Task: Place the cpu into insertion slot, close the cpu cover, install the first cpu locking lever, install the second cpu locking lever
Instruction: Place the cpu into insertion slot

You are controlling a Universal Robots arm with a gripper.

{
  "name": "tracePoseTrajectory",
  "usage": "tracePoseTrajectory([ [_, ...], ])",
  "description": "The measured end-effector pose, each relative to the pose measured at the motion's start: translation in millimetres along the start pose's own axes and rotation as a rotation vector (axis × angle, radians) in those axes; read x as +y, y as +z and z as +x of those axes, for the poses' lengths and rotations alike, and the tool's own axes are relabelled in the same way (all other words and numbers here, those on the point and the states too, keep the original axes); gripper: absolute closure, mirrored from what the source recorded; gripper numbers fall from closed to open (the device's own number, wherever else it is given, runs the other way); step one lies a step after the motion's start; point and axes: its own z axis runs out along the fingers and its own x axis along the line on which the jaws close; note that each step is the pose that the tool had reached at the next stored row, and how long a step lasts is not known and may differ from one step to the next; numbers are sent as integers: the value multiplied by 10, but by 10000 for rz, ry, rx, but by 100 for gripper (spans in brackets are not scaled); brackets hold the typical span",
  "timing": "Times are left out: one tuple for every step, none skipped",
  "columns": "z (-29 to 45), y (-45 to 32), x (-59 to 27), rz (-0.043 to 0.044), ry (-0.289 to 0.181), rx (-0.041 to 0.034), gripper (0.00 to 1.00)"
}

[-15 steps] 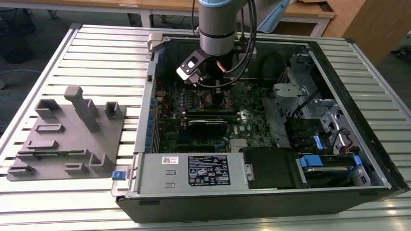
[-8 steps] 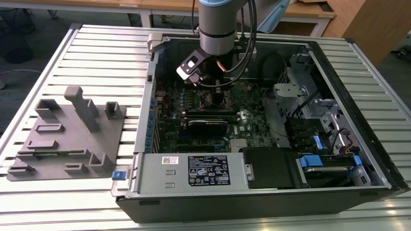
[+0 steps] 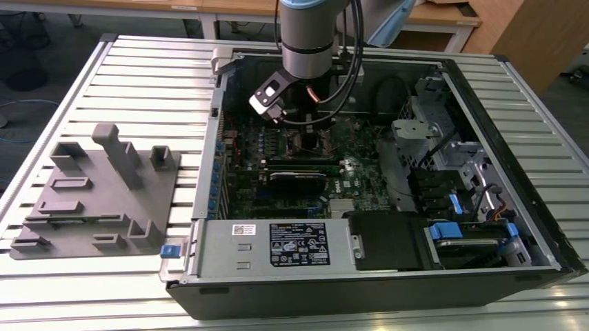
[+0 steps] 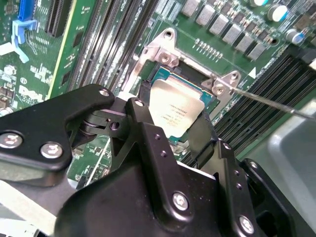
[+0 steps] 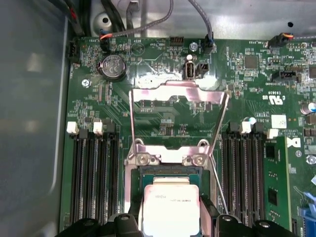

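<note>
The cpu [image 5: 170, 205], a silver-faced square chip, sits over the insertion slot [image 5: 139, 174] on the green board. It lies between the black fingers [image 5: 127, 223] of my gripper [image 5: 170, 224]. In the second wrist view the cpu [image 4: 174, 111] has a finger [image 4: 143, 123] against each side, so my gripper [image 4: 173, 123] is shut on it. The cpu cover [image 5: 175, 95] stands swung up behind the slot. A thin locking lever [image 5: 219, 129] is raised on each side of it. In the exterior view my gripper [image 3: 308, 134] reaches down into the open computer case [image 3: 368, 289].
Long black memory slots [image 5: 94, 173] run along both sides of the socket. Cables [image 5: 148, 24] hang at the case's back wall. A drive cage [image 3: 460, 179] and power supply [image 3: 276, 245] crowd the case. A grey fixture [image 3: 92, 200] lies on the slatted table at the exterior view's left.
</note>
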Motion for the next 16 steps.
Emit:
tracePoseTrajectory([
  [0, 1, -3, -2, 1, 0, 46],
  [0, 1, -3, -1, 0, 0, 46],
  [0, 1, -3, -1, 0, -1, 46],
  [0, 1, -3, -1, 1, -2, 46],
  [0, 1, -3, -1, 9, -2, 46],
  [0, 2, -3, 0, 31, -5, 46],
  [0, 2, -3, 0, 80, -10, 46],
  [0, 3, -3, 2, 155, -17, 46],
  [0, 3, -3, 4, 223, -25, 46],
  [0, 3, -3, 4, 262, -29, 46],
  [-1, 3, -3, 4, 269, -29, 46],
  [0, 3, -3, 5, 270, -30, 46],
  [0, 3, -3, 4, 271, -29, 46],
  [0, 3, -3, 4, 271, -28, 46],
  [0, 3, -3, 3, 267, -28, 46],
  [1, 4, -3, 2, 242, -24, 46],
])
